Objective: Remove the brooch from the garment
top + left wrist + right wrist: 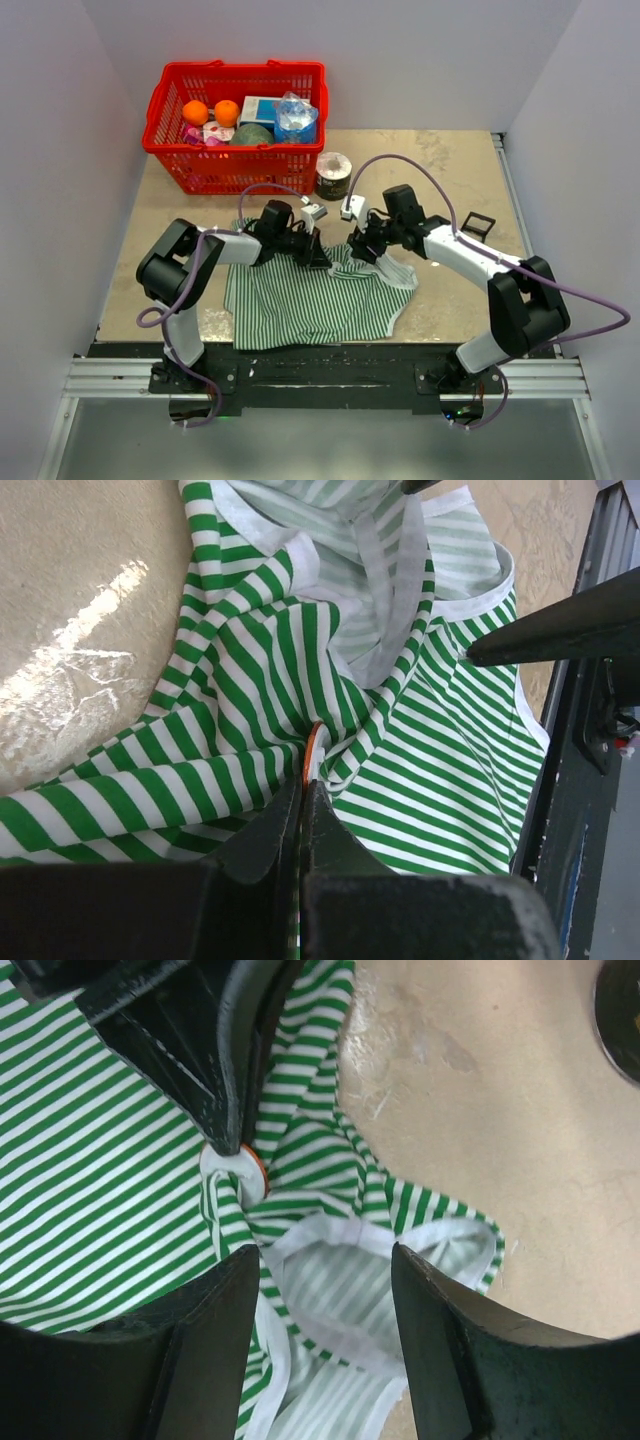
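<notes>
The garment [310, 300], a green-and-white striped top, lies bunched between the two arms. My left gripper [303, 785] is shut on the brooch [311, 748], a small disc with an orange rim seen edge-on, and the cloth gathers in folds around it. The right wrist view shows the brooch's [238, 1168] whitish face at the tips of the left fingers [215, 1080]. My right gripper [325, 1260] is open just below the brooch. Its jaws straddle the white-trimmed neck opening [350, 1260] without pinching it. From above, both grippers [318, 255] [362, 250] meet over the top's upper edge.
A red basket [235, 125] holding oranges and packets stands at the back left. A tape roll [333, 175] sits just behind the grippers. A small black square frame [478, 225] lies to the right. Bare table [500, 1110] borders the cloth.
</notes>
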`<act>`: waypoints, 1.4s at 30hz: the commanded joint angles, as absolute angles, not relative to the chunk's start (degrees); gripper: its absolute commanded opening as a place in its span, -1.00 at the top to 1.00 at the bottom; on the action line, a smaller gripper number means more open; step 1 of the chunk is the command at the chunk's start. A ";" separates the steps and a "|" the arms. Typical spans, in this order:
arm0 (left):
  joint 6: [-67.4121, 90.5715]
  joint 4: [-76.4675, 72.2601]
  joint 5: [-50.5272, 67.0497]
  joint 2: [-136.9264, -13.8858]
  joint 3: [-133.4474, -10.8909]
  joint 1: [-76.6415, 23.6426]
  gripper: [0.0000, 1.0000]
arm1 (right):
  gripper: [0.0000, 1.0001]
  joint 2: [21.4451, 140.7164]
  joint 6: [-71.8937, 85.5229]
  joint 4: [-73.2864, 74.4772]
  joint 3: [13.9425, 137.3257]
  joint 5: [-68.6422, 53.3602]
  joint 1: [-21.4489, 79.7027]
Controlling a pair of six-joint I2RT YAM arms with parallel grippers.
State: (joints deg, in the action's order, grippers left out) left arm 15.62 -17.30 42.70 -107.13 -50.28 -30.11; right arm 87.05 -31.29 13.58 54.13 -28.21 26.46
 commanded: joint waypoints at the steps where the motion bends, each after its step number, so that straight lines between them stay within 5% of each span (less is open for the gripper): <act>1: 17.75 -20.13 45.09 -108.81 -51.33 -30.15 1.00 | -0.17 88.68 -34.98 11.07 56.95 -30.41 28.99; 28: 24.61 -26.46 53.08 -111.44 -49.66 -26.90 1.00 | -0.34 97.37 -39.47 14.50 58.36 -23.21 38.14; 36: 24.61 -26.72 54.49 -111.36 -48.87 -25.75 1.00 | -0.06 102.92 -35.95 14.94 63.28 -17.85 39.02; 42: 22.94 -24.70 55.11 -111.97 -49.31 -25.58 1.00 | -0.04 101.17 -40.16 15.29 62.31 -16.52 38.94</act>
State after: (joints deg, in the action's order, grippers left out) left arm 23.97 -24.84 52.38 -111.46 -49.34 -25.96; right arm 103.13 -37.10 15.25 61.04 -19.92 39.11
